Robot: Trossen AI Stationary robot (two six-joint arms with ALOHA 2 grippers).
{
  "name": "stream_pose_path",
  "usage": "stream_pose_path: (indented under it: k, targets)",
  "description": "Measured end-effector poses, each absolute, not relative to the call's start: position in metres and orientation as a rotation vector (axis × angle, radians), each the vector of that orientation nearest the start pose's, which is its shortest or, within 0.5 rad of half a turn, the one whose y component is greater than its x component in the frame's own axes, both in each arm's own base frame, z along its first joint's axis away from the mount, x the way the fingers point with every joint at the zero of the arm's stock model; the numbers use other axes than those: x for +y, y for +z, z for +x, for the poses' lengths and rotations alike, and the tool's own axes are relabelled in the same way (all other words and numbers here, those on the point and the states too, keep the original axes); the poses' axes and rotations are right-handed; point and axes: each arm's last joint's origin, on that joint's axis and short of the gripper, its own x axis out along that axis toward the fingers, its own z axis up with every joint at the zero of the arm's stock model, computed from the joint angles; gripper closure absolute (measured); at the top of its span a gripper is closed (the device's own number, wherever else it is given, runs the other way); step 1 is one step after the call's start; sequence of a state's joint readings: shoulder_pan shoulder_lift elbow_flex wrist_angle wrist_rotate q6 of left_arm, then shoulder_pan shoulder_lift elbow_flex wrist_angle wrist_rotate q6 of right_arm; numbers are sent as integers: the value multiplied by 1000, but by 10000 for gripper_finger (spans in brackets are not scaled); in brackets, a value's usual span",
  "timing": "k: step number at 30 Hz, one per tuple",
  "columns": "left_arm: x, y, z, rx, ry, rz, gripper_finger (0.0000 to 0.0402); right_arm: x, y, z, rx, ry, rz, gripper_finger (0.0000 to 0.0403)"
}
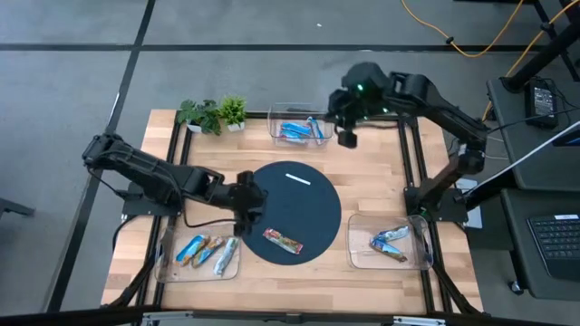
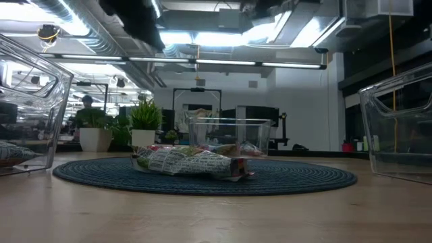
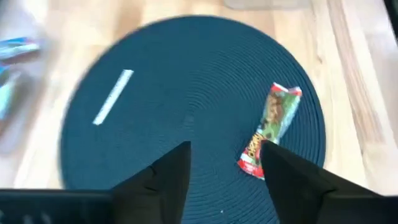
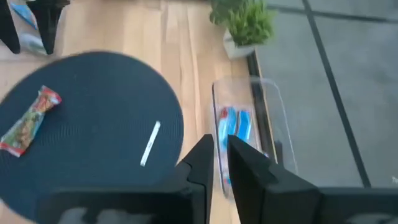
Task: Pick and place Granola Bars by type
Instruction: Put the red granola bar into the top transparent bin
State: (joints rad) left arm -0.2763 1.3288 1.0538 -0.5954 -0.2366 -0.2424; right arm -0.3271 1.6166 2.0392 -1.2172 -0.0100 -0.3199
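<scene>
One granola bar [image 1: 283,241] in a red-and-green wrapper lies flat on the dark round mat [image 1: 313,213], toward its near side; it also shows in the low view [image 2: 192,162] and the left wrist view [image 3: 273,124]. My left gripper [image 1: 246,206] hovers over the mat's left edge, open and empty [image 3: 227,167], with the bar just ahead of its fingers. My right gripper [image 1: 347,138] hangs high beside the far clear bin [image 1: 272,136], which holds blue bars [image 4: 235,127]. Its fingers [image 4: 221,158] are almost together with nothing between them.
A thin white strip [image 1: 297,178] lies on the mat's far part. A clear bin at the near left [image 1: 163,267] holds several bars, and another at the near right [image 1: 355,258] holds a few. Two potted plants [image 1: 213,115] stand at the far left corner.
</scene>
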Motion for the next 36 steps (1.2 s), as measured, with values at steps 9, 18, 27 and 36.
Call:
stream_pose_path:
  k: [9,18,27,36]
  targets:
    - [-74,225,292,1049,-186,125,167,-45,425,276,868,-156,-162,354]
    - [-80,199,311,1063,-242,103,170,-14,360,247,725,-104,-56,353]
    - [-81,192,314,1067,-305,142,171,-1,345,246,529,4,0,349]
    - [-83,178,322,1072,-333,144,171,0,336,248,529,17,34,256]
